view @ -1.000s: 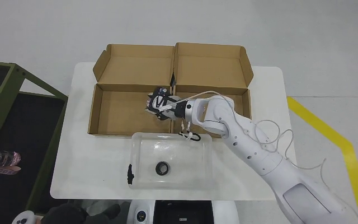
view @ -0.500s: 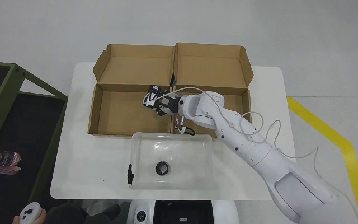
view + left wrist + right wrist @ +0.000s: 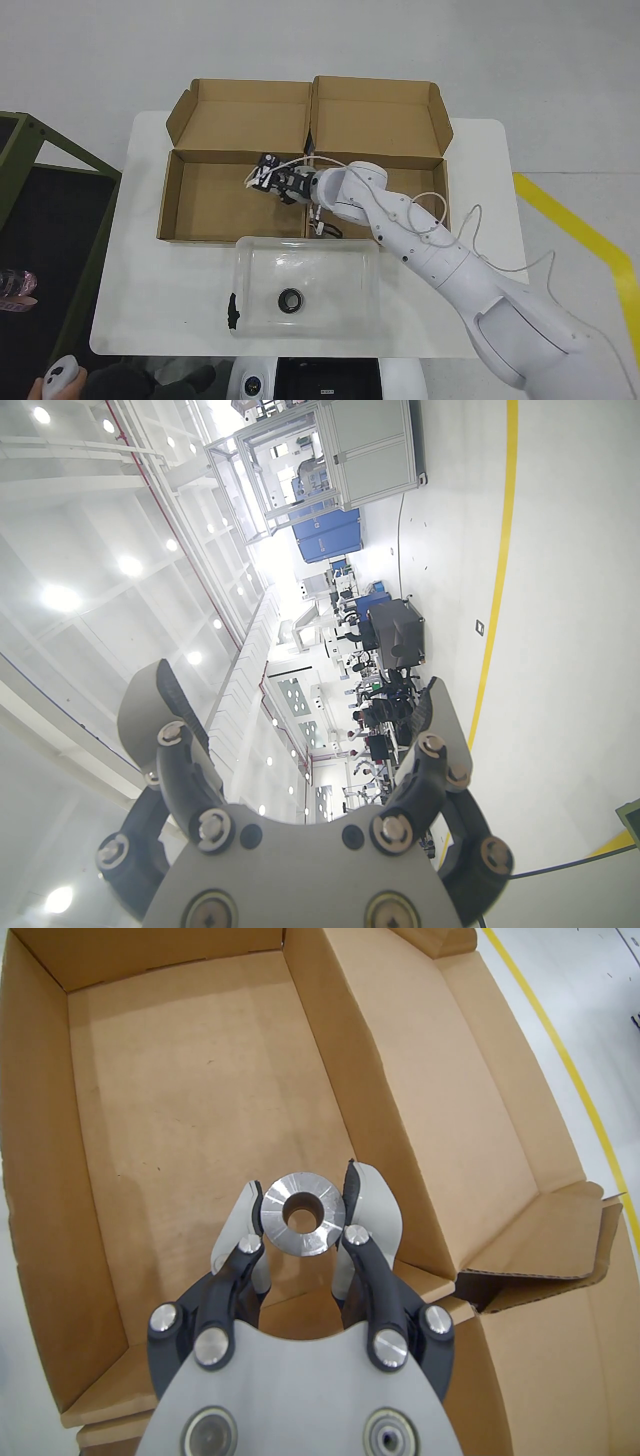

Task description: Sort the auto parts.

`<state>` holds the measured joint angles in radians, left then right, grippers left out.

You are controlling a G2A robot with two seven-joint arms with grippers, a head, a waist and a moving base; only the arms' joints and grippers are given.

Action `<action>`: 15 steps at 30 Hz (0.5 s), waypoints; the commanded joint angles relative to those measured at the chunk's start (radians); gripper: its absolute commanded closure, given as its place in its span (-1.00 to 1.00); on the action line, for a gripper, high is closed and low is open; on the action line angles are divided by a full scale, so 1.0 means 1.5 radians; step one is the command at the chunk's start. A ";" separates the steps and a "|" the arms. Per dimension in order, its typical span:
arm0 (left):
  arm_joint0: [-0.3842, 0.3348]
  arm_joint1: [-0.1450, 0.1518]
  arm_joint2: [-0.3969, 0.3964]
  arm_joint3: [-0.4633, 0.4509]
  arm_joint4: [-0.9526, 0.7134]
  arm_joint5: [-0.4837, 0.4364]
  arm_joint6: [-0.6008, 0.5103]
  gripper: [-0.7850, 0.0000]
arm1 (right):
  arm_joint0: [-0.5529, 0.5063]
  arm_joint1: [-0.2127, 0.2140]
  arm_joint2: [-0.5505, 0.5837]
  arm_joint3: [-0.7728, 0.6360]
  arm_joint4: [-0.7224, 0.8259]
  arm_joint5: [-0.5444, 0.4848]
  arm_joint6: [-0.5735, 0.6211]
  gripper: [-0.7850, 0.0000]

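The white table (image 3: pixel 150 280) stands on a pale grey floor (image 3: pixel 560 80) with a yellow line (image 3: pixel 580 225) running past on the right. From above, two open cardboard boxes sit side by side along the far half of the table, the left box (image 3: pixel 210 200) and the right box (image 3: pixel 375 125) touching along their shared wall. A clear bin (image 3: pixel 350 300) lies at the near edge, just in front of both boxes. Inside the bin a black ring (image 3: pixel 291 298) rests near the middle, and a small black part (image 3: pixel 233 312) lies by the left wall. The right end effector (image 3: pixel 262 176) hangs over the right-hand part of the left box.

In the left wrist view, the left end effector (image 3: pixel 295 690) points up into a large bright hall, its fingers spread with nothing between them.

In the right wrist view, the right end effector (image 3: pixel 303 1189) pinches a metal ring (image 3: pixel 325 1228) from both sides, hole facing the camera. The ring is held above the bare cardboard bottom of the box, apart from it.
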<state>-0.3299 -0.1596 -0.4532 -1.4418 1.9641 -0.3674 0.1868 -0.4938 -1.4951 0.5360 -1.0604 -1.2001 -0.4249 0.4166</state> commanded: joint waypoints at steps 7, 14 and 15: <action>0.000 0.000 0.000 0.000 0.000 0.000 0.000 -1.00 | 0.014 -0.021 -0.017 0.023 -0.036 0.013 0.026 1.00; 0.000 0.000 0.000 0.000 0.000 0.000 0.000 -1.00 | 0.021 -0.037 -0.023 0.049 -0.050 0.014 0.035 0.67; 0.000 0.000 0.000 0.000 0.000 0.000 0.000 -1.00 | 0.021 -0.039 -0.023 0.052 -0.051 0.015 0.036 0.62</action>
<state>-0.3299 -0.1596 -0.4532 -1.4418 1.9641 -0.3674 0.1868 -0.4634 -1.5517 0.5022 -0.9855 -1.2739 -0.4034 0.4690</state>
